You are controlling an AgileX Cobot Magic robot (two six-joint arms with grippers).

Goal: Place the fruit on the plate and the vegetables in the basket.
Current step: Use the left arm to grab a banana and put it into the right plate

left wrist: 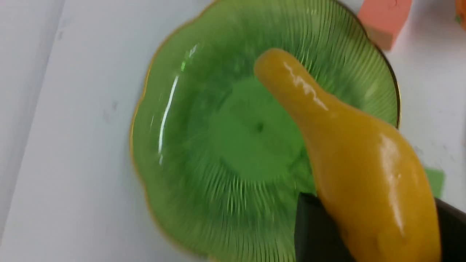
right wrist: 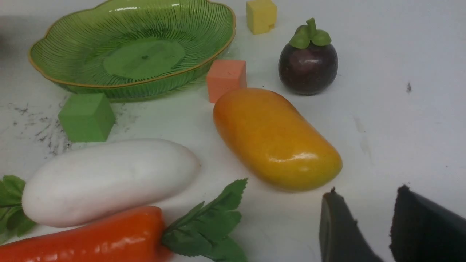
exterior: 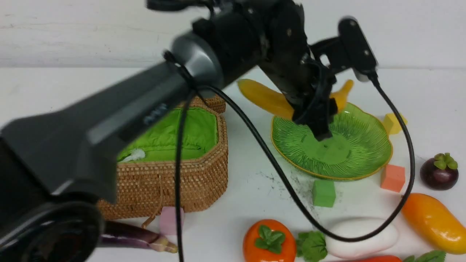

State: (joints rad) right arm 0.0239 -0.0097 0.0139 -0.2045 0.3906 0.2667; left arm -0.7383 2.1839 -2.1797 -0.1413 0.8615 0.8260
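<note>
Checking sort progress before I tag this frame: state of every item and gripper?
left gripper: shut on banana
banana: held over plate, not released
plate: nothing lying in it
basket: lid open, no vegetables seen inside
mangosteen: on table
mango: on table
persimmon: on table
radish: on table
red-orange vegetable: on table
eggplant: on table, beside basket
right gripper: open, empty

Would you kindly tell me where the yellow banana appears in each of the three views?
Front view: banana in the left gripper, above the plate near its far rim.
Left wrist view: banana close up, over the plate.
Right wrist view: not in it.
Shared landmark: the green plate, seen in all three.
</note>
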